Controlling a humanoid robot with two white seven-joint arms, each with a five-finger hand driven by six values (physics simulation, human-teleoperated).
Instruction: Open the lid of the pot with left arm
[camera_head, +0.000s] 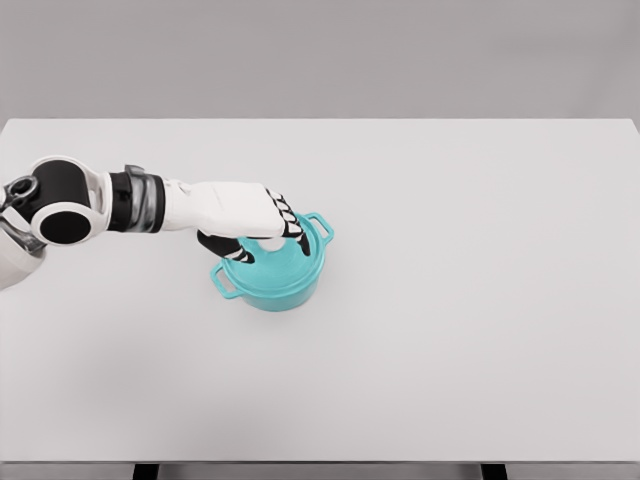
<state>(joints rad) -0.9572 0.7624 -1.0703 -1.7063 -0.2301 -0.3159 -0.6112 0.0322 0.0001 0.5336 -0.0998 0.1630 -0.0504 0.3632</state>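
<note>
A round teal pot with two loop side handles (272, 275) sits on the plain white table (450, 330), a little left of the frame's centre, and its matching teal lid (268, 262) is seated on the rim. The white five-finger left hand (255, 225), its arm reaching in from the left edge of the frame, lies over the top of the lid with the dark-jointed fingers (292, 225) curled down on the far side and the thumb showing below the palm on the near side. The hand looks closed around the lid's centre, where a round white knob is partly visible between the fingers and thumb, but whether there is firm contact cannot be told. The right arm is not in view. The step in hand looks like securing the grip before lifting. To do it well, the fingers and thumb should close evenly from opposite sides, then the lid should rise straight up and level. A tilted or sideways pull risks catching the rim and dragging the light pot across the table, since nothing braces it.
</note>
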